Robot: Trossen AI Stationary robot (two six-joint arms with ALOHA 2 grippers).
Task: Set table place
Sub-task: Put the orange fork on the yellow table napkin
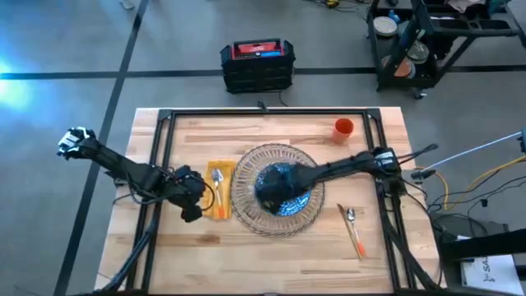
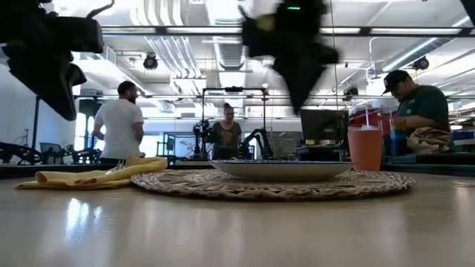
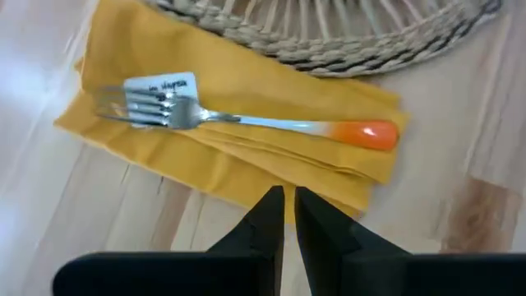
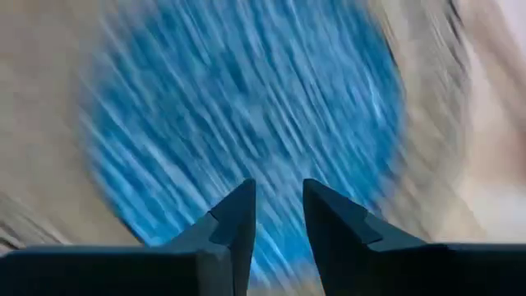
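I have the left gripper (image 3: 285, 215) low over the table (image 1: 271, 255), at the left edge of the yellow napkin (image 3: 246, 156); its fingers are pressed nearly together, a thin slit between the tips, holding nothing. The orange-handled fork (image 3: 246, 122) lies lengthwise on the napkin, its tines over a small white label.

The napkin sits just beside the left rim of the large woven round mat (image 1: 275, 191), the two almost touching. The blue-patterned plate (image 1: 283, 191) rests at the centre of the mat.

The right gripper (image 4: 278, 215) hangs over the blue plate, fingers slightly apart with a narrow gap, nothing between them; in the low view it is above the plate, not touching.

The small orange cup (image 1: 343, 127) stands beyond the mat toward the far right, well apart from it. The orange-handled spoon (image 1: 353, 228) lies on bare wood right of the mat, near its rim.

Open wood remains along the near edge and in the far left corner.
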